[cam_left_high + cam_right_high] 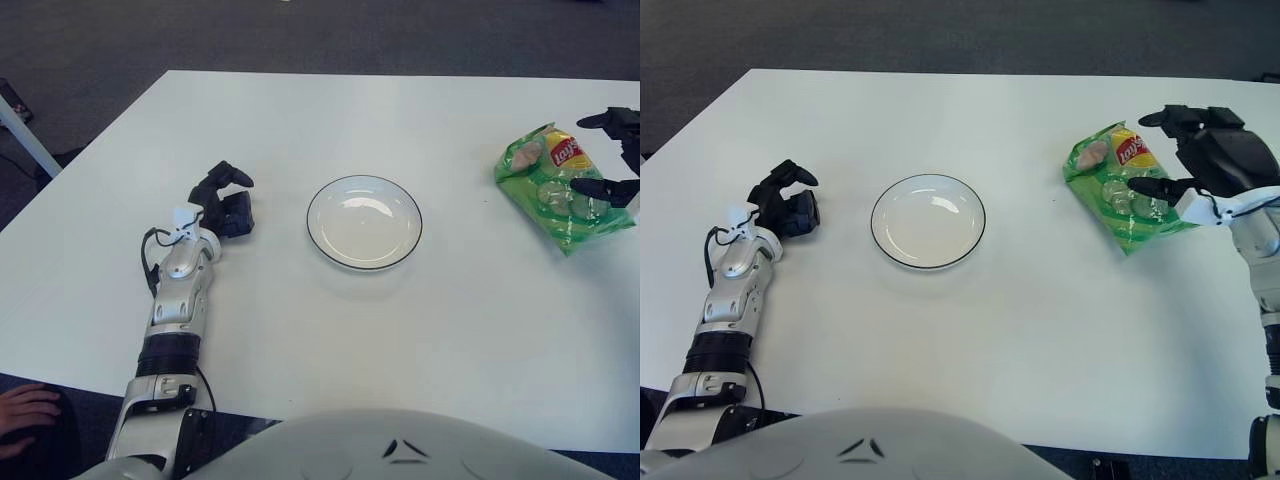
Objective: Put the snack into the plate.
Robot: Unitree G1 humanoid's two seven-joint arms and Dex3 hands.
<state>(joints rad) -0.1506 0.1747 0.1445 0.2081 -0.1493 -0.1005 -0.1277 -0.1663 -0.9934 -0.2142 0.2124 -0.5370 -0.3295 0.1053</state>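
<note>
On the white table [970, 330], the white black-rimmed plate [928, 221] sits empty left of centre, so the reach for the snack appears to be the step in hand. The green chip bag [1120, 190], crinkled, lying flat, with a red-and-yellow logo, rests well to the plate's right. The right hand [1180, 160] sits at its right edge, fingers spread around that edge, holding nothing; next it must close firmly. The left hand [788, 203] shows left of the plate, fingers curled and empty.
</note>
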